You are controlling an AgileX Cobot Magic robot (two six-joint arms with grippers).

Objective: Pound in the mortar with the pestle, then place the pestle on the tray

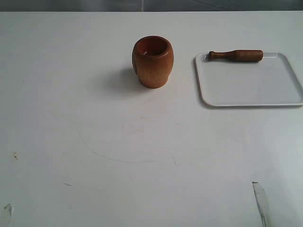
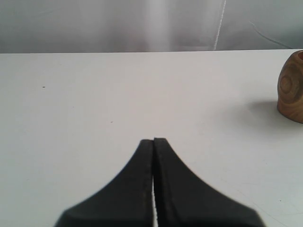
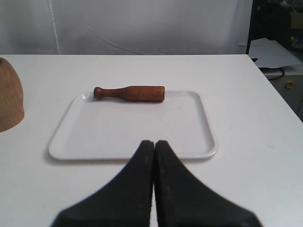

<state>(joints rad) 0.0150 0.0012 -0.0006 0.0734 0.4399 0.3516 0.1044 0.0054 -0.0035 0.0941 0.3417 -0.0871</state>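
Note:
The reddish-brown mortar (image 1: 152,61) stands upright near the table's middle back, its mouth empty as far as I can see. To its right lies the white tray (image 1: 251,87), and the pestle (image 1: 236,55) rests flat along the tray's far edge, knobbed end toward the mortar. My left gripper (image 2: 154,140) is shut with nothing in it, well short of the mortar (image 2: 291,87). My right gripper (image 3: 154,142) is also shut and empty, just in front of the tray (image 3: 132,127), with the pestle (image 3: 129,93) lying beyond it.
The white table (image 1: 94,156) stretches wide around both objects. A faint curved scratch marks its middle front. Slim pale marks on the table show at the bottom left and bottom right corners of the exterior view. Beyond the table's right side sits a desk with papers (image 3: 277,52).

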